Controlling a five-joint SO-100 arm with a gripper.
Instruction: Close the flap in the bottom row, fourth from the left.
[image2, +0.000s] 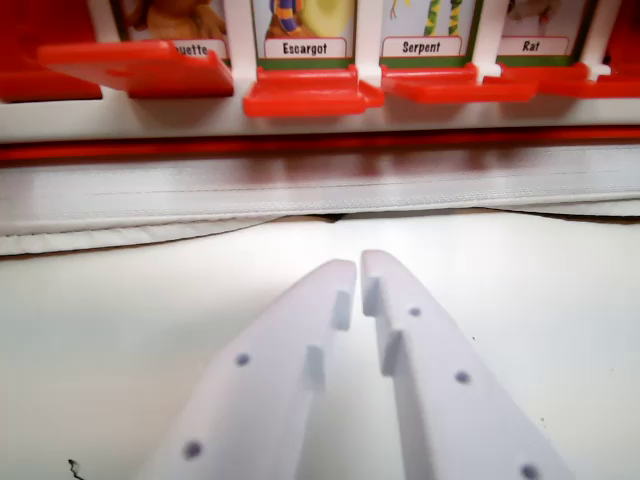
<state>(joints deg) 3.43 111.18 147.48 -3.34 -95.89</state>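
Jaws of the white gripper (358, 266) sit nearly closed and empty above the worktop (120, 330), facing the red Escargot flap (308, 93).

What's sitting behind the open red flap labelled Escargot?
Behind the Escargot flap stands its picture card: the name label and the lower part of a yellow and blue drawing show. The frame's top edge cuts off the rest.
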